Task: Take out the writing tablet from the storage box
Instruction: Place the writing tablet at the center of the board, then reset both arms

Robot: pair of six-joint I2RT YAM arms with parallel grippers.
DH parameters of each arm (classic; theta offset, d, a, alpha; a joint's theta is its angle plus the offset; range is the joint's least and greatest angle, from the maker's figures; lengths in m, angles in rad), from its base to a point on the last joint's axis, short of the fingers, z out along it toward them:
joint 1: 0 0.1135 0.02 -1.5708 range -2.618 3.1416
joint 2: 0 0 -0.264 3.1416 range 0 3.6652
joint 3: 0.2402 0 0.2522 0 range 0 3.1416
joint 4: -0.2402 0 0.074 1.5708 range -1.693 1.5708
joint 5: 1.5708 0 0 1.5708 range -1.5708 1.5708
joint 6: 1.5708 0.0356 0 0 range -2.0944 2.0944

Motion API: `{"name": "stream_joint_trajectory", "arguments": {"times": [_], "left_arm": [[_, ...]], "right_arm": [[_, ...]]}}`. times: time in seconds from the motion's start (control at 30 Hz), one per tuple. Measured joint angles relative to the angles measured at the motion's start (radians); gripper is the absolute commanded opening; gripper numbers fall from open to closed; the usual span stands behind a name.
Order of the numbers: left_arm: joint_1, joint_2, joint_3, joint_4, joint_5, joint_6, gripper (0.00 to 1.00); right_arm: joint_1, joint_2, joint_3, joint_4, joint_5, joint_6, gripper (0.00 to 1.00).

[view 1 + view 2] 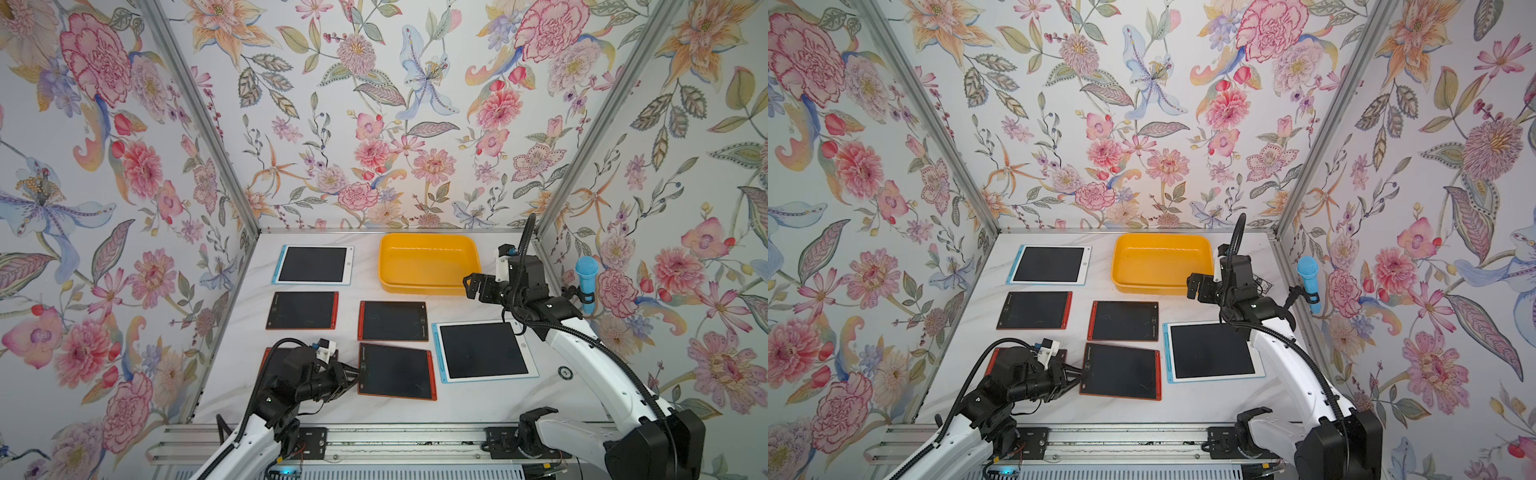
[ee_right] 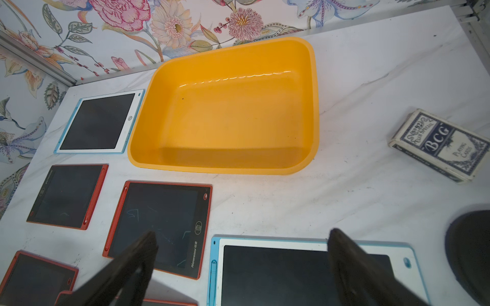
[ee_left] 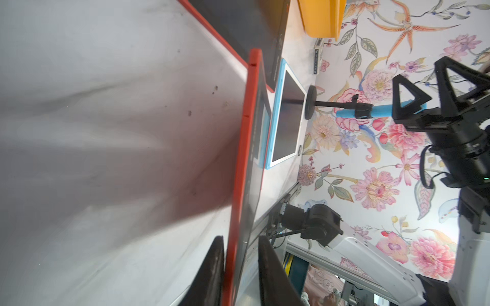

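The yellow storage box (image 1: 430,243) stands at the back of the table and is empty in both top views (image 1: 1160,245) and the right wrist view (image 2: 228,106). Several writing tablets lie flat on the table outside it. My left gripper (image 1: 353,374) is at the left edge of the near red-framed tablet (image 1: 397,370). In the left wrist view that red edge (image 3: 246,137) sits between the jaws. One finger (image 3: 212,267) touches it and a small gap separates the other finger from it. My right gripper (image 1: 469,284) hovers open and empty by the box's near right corner.
Other tablets: white-blue ones at back left (image 1: 313,264) and right (image 1: 484,351), and red ones (image 1: 302,310) (image 1: 393,321). Another (image 1: 270,357) is partly under my left arm. A card pack (image 2: 440,145) lies right of the box. A blue microphone (image 1: 586,286) stands at the right wall.
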Motion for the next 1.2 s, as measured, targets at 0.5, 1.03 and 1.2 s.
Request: {"name": "stream_joint_trajectory", "arguments": {"times": [0.5,1.03,1.2], "left_arm": [[0.006,-0.016,-0.008,-0.067,-0.063,0.054,0.70],[0.103,0.321,0.456,-0.220,-0.267,0.373,1.00],[0.118,0.442,0.616,-0.204,-0.390,0.528,1.00]], "right_arm": [[-0.002,0.002,-0.016,0.005,0.000,-0.006,1.00],[-0.042,-0.009,-0.040,0.016,0.022,-0.011,1.00],[-0.082,-0.008,-0.040,0.023,0.003,-0.018,1.00]]}}
